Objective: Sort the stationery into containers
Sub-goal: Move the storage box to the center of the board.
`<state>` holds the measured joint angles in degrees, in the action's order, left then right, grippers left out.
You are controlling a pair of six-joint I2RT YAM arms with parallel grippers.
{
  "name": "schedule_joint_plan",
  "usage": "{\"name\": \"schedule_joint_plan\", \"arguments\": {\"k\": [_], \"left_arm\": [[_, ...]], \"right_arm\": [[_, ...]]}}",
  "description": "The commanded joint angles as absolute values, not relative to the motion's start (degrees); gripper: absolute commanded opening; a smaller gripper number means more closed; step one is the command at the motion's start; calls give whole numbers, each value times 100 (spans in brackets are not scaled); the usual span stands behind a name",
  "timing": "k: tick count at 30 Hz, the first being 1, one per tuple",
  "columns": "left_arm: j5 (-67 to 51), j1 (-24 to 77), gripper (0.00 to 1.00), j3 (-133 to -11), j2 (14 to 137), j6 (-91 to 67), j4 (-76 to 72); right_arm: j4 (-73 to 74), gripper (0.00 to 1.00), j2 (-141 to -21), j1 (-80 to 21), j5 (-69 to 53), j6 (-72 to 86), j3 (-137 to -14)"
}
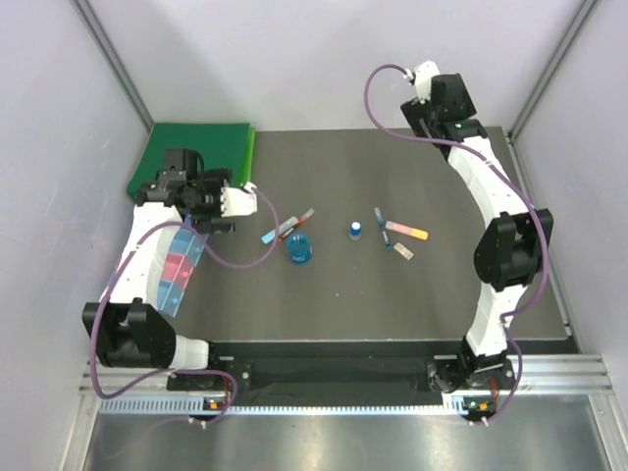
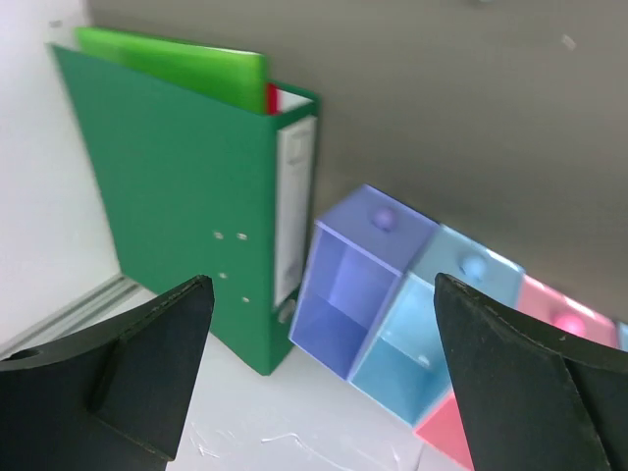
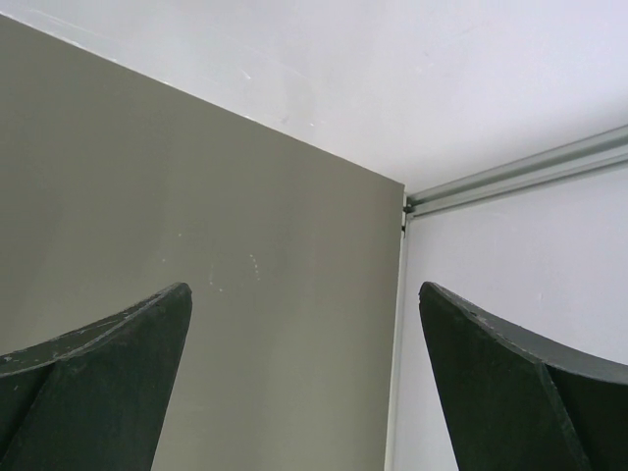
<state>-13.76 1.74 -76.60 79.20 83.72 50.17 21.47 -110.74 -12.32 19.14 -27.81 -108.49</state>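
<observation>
The stationery lies mid-table in the top view: a light blue marker and a red pen (image 1: 287, 228) side by side, a round blue reel (image 1: 299, 248), a small blue-white bottle (image 1: 354, 231), a dark blue pen (image 1: 380, 224), an orange-pink marker (image 1: 406, 231) and a tiny pale block (image 1: 403, 251). The joined bins (image 1: 177, 263) sit at the left, partly under my left arm. My left gripper (image 1: 212, 205) is open and empty above them, facing the purple bin (image 2: 353, 285), light blue bin (image 2: 432, 329) and pink bin (image 2: 559, 312). My left gripper (image 2: 322, 285) holds nothing. My right gripper (image 1: 451, 93) (image 3: 305, 289) is open and empty, raised at the back right.
A big green binder (image 1: 196, 147) (image 2: 177, 196) lies at the back left beside the purple bin. White walls enclose the table on the left, back and right. A metal rail (image 3: 510, 177) runs along the back right corner.
</observation>
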Motion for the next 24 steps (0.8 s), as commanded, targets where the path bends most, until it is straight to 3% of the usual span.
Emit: {"name": "schedule_joint_plan", "arguments": {"k": [1,24], "left_arm": [[-1319,44,99,-7840,7857,9307,6273],[-712,-1459,99,-7410,8305,10819,7014]], "right_arm": [[1978,100,-10846,-1371,1793,-2725,-10977],[1898,100,-10635,-1538,1740,-2883,-10573]]}}
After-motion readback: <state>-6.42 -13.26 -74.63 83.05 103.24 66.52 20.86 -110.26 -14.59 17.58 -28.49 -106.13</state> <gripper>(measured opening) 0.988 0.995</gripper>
